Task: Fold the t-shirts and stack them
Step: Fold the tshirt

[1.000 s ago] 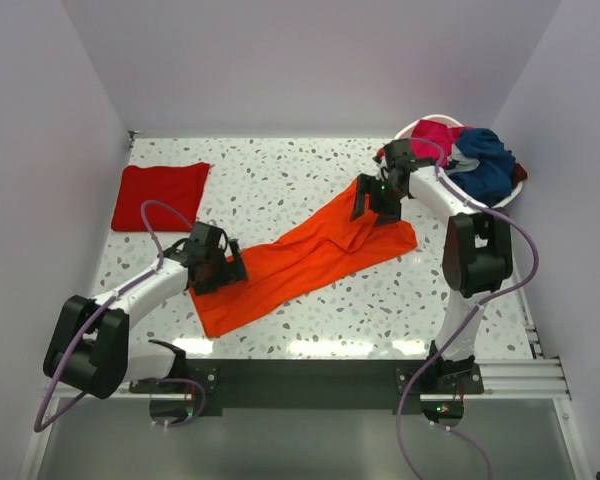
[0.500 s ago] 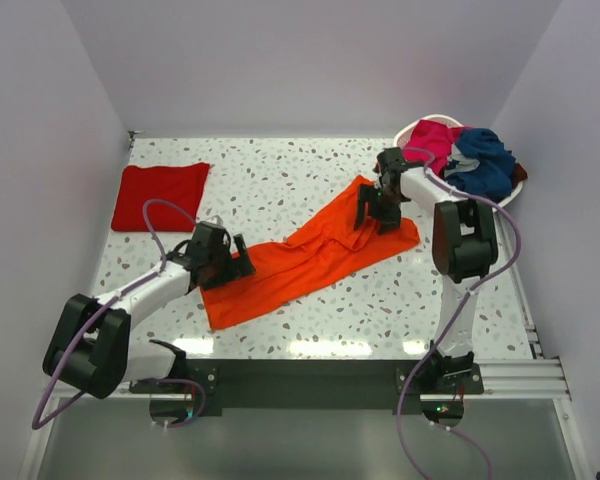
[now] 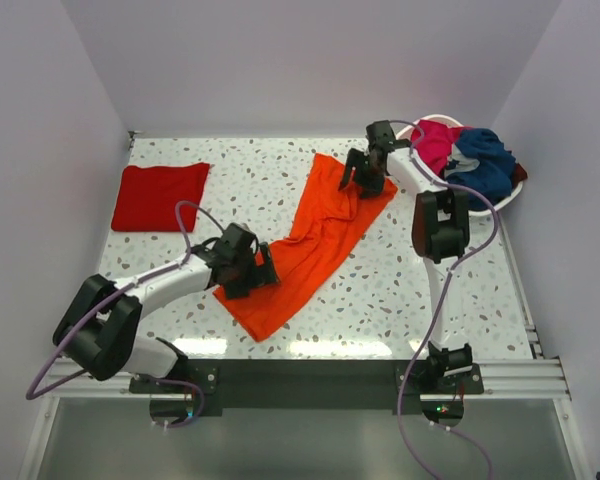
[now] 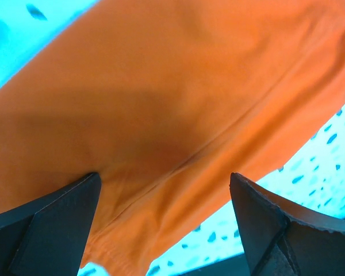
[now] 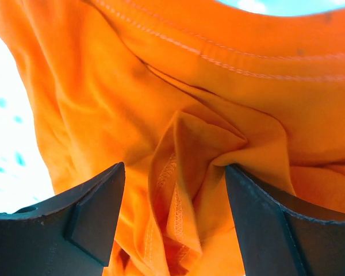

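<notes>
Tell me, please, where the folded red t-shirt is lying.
In the top view, the folded red t-shirt lies at the far left of the table, apart from the orange t-shirt spread across the middle.

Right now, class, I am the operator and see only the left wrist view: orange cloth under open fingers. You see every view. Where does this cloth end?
Observer: The orange t-shirt runs diagonally to the far side, where the right gripper straddles a bunched fold with its fingers apart.
Operator: Anything folded yet?
Observer: A red t-shirt lies folded at the far left.
Operator: Any left to fold?
Observer: A magenta t-shirt and a navy t-shirt sit in the white basket, far right.
</notes>
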### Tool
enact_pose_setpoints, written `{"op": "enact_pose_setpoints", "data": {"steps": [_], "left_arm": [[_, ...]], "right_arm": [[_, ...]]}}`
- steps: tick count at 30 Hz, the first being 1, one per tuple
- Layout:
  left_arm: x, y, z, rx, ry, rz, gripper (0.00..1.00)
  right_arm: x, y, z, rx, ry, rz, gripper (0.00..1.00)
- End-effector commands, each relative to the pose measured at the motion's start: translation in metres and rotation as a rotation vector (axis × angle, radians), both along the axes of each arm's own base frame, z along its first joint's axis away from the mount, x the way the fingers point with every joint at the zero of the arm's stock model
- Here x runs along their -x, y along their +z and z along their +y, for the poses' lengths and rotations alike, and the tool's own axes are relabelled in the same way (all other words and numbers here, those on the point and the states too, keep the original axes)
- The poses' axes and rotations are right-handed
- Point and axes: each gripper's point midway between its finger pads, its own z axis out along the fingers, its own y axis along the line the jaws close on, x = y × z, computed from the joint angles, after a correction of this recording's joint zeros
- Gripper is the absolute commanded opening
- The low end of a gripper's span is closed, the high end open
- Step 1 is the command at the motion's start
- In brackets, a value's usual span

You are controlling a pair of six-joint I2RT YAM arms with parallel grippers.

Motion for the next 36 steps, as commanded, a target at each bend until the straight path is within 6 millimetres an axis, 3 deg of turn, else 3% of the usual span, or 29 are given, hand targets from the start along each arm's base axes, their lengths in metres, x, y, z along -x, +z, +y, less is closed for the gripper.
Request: {"op": "enact_pose_setpoints", "data": {"steps": [1, 6, 7, 8, 11, 12, 17, 20, 23, 24, 27, 28, 31, 36], "left_arm": [[0.053, -0.015, -0.001, -0.045, -0.001, 0.268, 1.0], [0.051, -0.005, -0.04, 0.044, -0.152, 0.314, 1.0], [0.043, 0.006, -0.055, 0.073, -0.191, 0.292, 1.0], [0.041, 0.003, -0.058, 0.053, -0.211, 0.308, 1.0], [0.011, 0.026, -0.078, 0.022, -0.301, 0.212, 1.0], [-0.005, 0.045, -0.089, 0.034, -0.312, 0.152, 1.0], [-0.027, 0.067, -0.091, -0.016, -0.31, 0.088, 1.0], [-0.026, 0.07, -0.092, 0.004, -0.305, 0.07, 1.0], [-0.017, 0.063, -0.082, 0.0, -0.283, 0.065, 1.0], [-0.008, 0.053, -0.075, -0.013, -0.276, 0.089, 1.0], [0.006, 0.04, -0.064, -0.03, -0.274, 0.122, 1.0], [0.012, 0.037, -0.058, -0.052, -0.273, 0.146, 1.0], [0.021, 0.037, -0.05, -0.127, -0.285, 0.154, 1.0], [0.032, 0.032, -0.055, -0.085, -0.295, 0.13, 1.0]], "right_arm": [[-0.02, -0.03, 0.023, -0.068, -0.049, 0.014, 0.74], [-0.033, -0.023, 0.048, -0.167, -0.053, -0.016, 0.74], [-0.035, -0.02, 0.053, -0.19, -0.043, -0.027, 0.74], [-0.035, -0.015, 0.057, -0.209, -0.027, -0.036, 0.75], [-0.034, 0.014, 0.071, -0.278, 0.06, -0.096, 0.75], [-0.035, 0.023, 0.073, -0.285, 0.076, -0.118, 0.76], [-0.032, 0.078, 0.078, -0.325, 0.154, -0.221, 0.79], [-0.025, 0.086, 0.078, -0.334, 0.171, -0.226, 0.8], [-0.016, 0.094, 0.074, -0.316, 0.194, -0.222, 0.81], [-0.014, 0.103, 0.073, -0.311, 0.199, -0.235, 0.81], [0.0, 0.097, 0.066, -0.267, 0.205, -0.217, 0.81], [0.003, 0.108, 0.062, -0.26, 0.205, -0.237, 0.81], [0.015, 0.105, 0.053, -0.208, 0.198, -0.233, 0.81], [0.029, 0.092, 0.043, -0.134, 0.209, -0.213, 0.81]]}}
